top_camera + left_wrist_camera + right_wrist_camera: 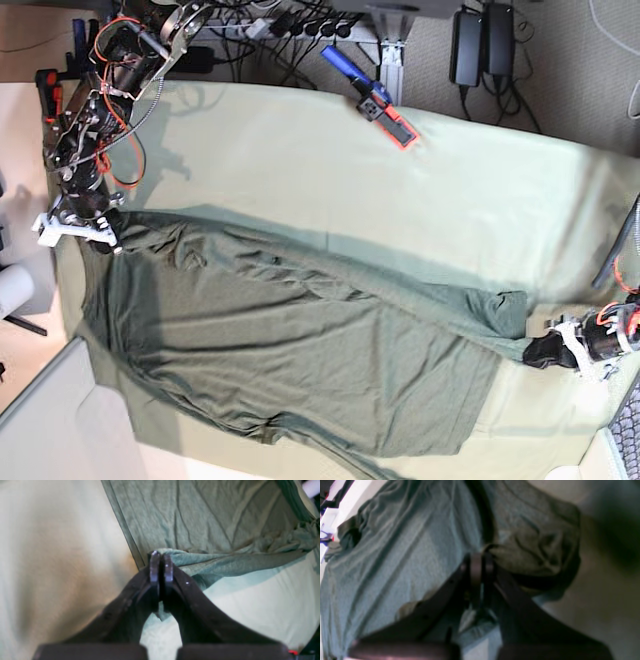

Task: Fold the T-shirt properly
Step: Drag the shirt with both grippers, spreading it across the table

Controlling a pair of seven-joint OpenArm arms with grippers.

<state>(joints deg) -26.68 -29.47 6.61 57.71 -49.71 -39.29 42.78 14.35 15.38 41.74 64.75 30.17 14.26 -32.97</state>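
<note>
Two robot arms hold a dark grey-green T-shirt (pixel 300 350) stretched across a table draped in a paler mint-green table cloth (pixel 380 190). We see the scene from above in the base view, with a close view from each wrist.

The T-shirt lies spread over the near half of the table, running from the left edge to the right side, creased in long diagonal folds. A bare stretch of cloth lies beyond it, on the far side.

At the left edge of the base view, the right gripper (pixel 108 240) meets a bunched corner of the shirt. In its wrist view, the right gripper's jaws are pressed together, pinching a gathered wad of the fabric between them, with the rest of the shirt spreading away to the left.

At the right edge of the base view, the left gripper (pixel 545 350) grips the opposite end of the shirt. Its wrist view shows the two dark fingers (pixel 154 566) squeezed tight on a folded edge of fabric, which pulls into a taut ridge leading off to the right.

On the far side of the table, well apart from the shirt, we see a blue and red tool (pixel 372 92) lying on the cloth. Beyond the table's far edge are cables (pixel 270 30).
</note>
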